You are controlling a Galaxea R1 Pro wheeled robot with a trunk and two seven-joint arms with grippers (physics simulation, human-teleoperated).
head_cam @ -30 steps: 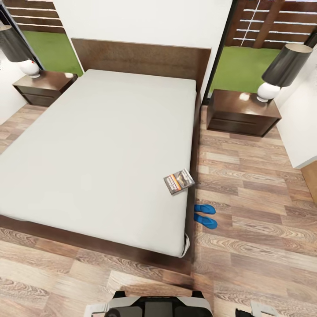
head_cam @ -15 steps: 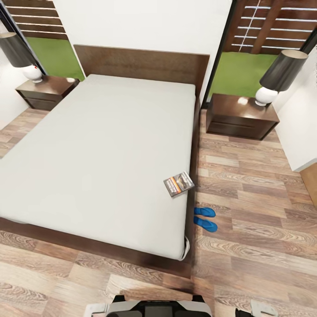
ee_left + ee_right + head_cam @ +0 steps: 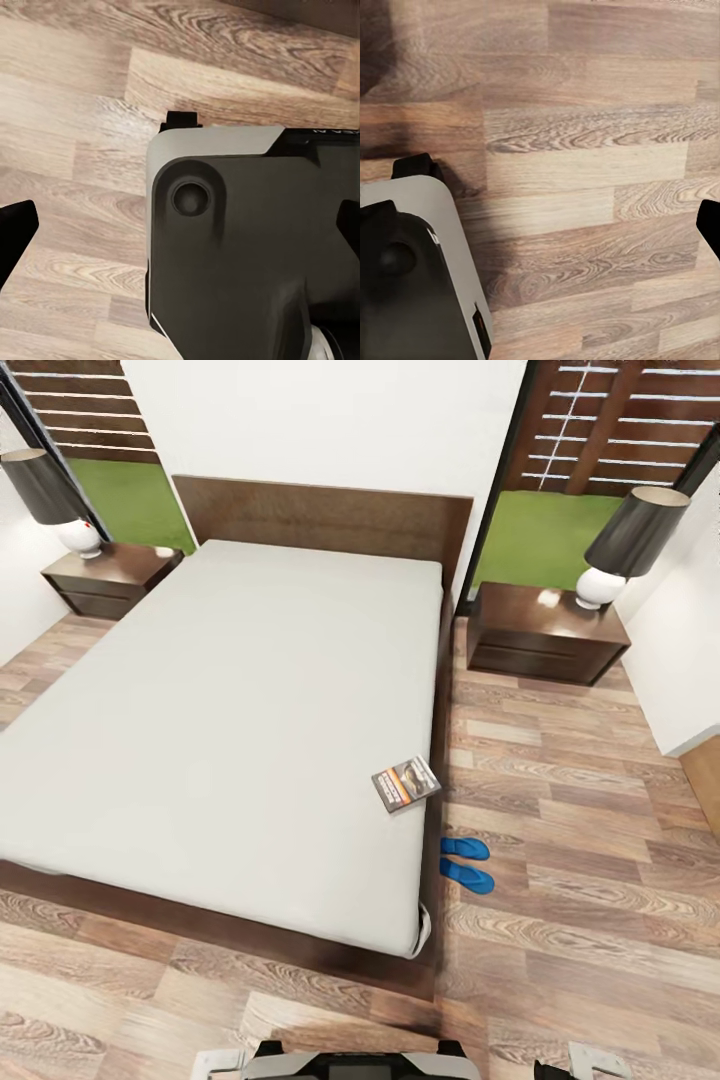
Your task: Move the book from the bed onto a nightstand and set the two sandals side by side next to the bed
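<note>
Parked at bed foot, approach step. Book near right edge; sandals already paired beside. Next: reach book. Both grippers spread, empty.

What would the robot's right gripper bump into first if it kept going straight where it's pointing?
Probably the wooden floor: the right gripper points down at bare planks, its fingers wide apart and holding nothing.

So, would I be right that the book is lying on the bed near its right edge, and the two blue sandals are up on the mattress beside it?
Not quite. The book does lie near the right edge of the bed, but the head view shows the two blue sandals on the wooden floor beside the bed, not on the mattress.
</note>
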